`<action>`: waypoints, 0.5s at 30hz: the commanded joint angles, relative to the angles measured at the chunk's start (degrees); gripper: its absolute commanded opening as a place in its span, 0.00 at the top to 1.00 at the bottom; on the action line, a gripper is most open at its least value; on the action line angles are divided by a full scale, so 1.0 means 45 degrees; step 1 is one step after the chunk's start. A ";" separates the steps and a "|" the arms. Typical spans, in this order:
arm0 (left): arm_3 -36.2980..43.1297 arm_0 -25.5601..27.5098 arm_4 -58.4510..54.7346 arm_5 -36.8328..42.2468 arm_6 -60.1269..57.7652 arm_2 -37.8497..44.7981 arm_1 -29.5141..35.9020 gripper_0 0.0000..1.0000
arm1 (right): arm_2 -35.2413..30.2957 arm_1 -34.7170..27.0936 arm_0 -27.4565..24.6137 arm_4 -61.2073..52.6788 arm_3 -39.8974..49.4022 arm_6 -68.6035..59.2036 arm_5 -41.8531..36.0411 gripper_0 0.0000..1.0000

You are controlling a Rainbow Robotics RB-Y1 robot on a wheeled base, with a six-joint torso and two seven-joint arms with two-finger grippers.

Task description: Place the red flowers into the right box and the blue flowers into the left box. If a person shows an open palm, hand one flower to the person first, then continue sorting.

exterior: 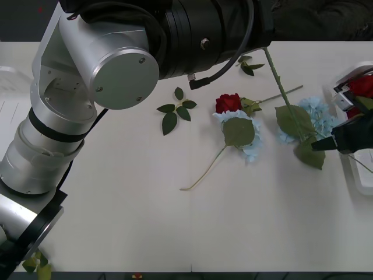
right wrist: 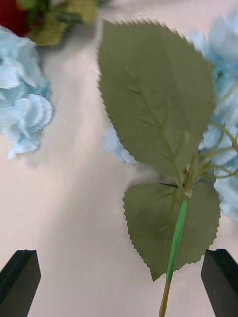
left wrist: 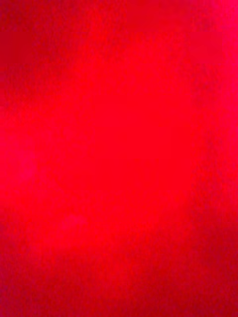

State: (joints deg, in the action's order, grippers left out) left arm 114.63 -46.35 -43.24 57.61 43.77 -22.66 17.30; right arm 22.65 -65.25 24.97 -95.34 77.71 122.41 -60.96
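Note:
A red flower (exterior: 228, 103) lies mid-table, its bloom touching a blue flower (exterior: 249, 146) with a broad leaf over it. A second blue flower (exterior: 319, 116) lies further right, and its leaves (right wrist: 158, 99) and stem (right wrist: 176, 237) sit between the black fingers of my open right gripper (right wrist: 119, 282), just above the table (exterior: 335, 143). The right box (exterior: 361, 178) at the table's right edge holds a red flower (exterior: 362, 84). My left arm (exterior: 116, 64) reaches across the back. A long thorny stem (exterior: 278, 81) slants down from its far end, and red petals (left wrist: 119, 158) cover the left wrist view. The left box (exterior: 9, 73) is at the far left edge.
Loose green leaf sprigs lie at mid-table (exterior: 175, 111) and further back (exterior: 249, 65). The other blue cluster (right wrist: 20, 109) is close beside the right gripper's path. Bare tabletop (exterior: 175, 221) spreads across the front.

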 commanded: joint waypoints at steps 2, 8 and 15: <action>0.0151 0.0105 -0.0040 -0.0223 0.0468 -0.0180 -0.0349 1.00 | -0.0990 -0.1398 -0.0002 -0.1372 0.0798 0.1510 -0.0593 0.04; 0.0151 0.0105 -0.0040 -0.0223 0.0468 -0.0180 -0.0349 1.00 | -0.2806 -0.1672 -0.0002 -0.3286 0.1130 0.2603 -0.2254 0.03; 0.0151 0.0105 -0.0040 -0.0223 0.0468 -0.0180 -0.0349 1.00 | -0.3138 -0.2160 -0.0002 -0.6411 0.1579 0.2721 -0.3836 0.04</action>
State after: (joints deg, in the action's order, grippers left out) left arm 114.57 -46.31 -43.24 57.59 43.77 -22.66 17.26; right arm 9.13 -70.96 24.96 -119.25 83.07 134.35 -75.61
